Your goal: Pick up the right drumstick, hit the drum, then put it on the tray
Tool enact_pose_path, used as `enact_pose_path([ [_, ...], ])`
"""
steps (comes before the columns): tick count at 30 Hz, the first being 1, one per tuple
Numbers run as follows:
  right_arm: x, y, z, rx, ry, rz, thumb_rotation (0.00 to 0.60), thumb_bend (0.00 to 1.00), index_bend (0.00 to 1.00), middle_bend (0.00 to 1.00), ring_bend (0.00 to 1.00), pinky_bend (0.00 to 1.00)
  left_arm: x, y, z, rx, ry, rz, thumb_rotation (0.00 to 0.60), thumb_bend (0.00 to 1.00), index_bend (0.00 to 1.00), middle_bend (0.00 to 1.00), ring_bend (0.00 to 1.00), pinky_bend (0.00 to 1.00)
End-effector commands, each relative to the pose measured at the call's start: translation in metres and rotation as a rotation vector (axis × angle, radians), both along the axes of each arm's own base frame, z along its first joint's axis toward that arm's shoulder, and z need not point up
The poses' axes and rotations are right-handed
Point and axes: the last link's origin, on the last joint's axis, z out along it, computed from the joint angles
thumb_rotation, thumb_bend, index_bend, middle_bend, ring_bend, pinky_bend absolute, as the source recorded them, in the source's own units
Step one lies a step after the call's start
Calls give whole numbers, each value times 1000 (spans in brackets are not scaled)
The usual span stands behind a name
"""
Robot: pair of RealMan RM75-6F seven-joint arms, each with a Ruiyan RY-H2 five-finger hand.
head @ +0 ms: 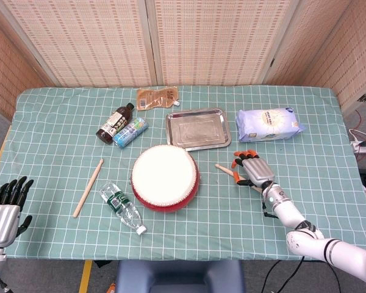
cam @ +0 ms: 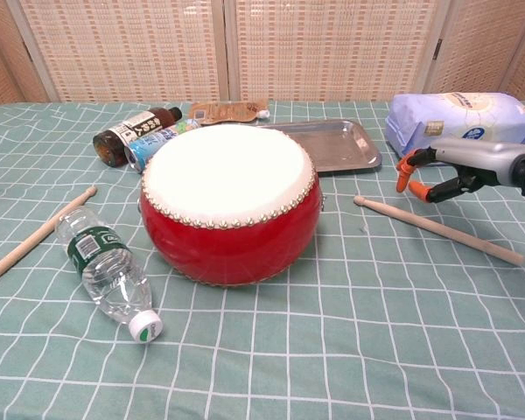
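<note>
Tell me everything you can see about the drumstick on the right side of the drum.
The right drumstick is a slim, pale wooden rod with a small rounded tip pointing toward the drum. It lies flat and slanted on the green checked tablecloth, tip end nearest the drum, not touching it. The right hand hangs over its middle with orange-tipped fingers spread, and in the chest view it is above the stick, not gripping it.

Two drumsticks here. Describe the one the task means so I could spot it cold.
Start at the red drum in the middle of the table. The right drumstick lies flat on the cloth on the drum's right, in front of the metal tray. Unlike the other drumstick, it has the right hand above it.
</note>
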Motion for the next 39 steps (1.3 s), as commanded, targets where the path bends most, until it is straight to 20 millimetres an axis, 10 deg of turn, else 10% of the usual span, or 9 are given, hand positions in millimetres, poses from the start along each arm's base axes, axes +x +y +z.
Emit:
enact_pose_path([
  [1, -1, -2, -7, 4, 35, -1, 354, 648, 355, 93, 0, 5, 0, 0, -1, -2, 0, -1, 600, 241, 32, 4, 0, 83],
  [14, 1, -3, -22, 25, 80, 23, 353, 650, 342, 93, 0, 1, -2, 1, -3, -7, -3, 5, 600, 241, 33, 4, 0, 83],
  [29, 10, 43, -16, 86, 53, 127, 352, 638, 368, 93, 0, 0, -6, 1, -5, -12, -12, 14, 600, 241, 32, 4, 0, 83],
  [35, 2, 35, -8, -33, 51, 89, 355, 270, 352, 93, 0, 0, -6, 1, -6, -17, -16, 9, 600, 241, 32, 3, 0, 83],
  [39, 3, 32, -16, -63, 50, 71, 360, 234, 392, 93, 0, 0, -6, 1, -6, -17, -17, 9, 600, 239, 32, 3, 0, 83],
])
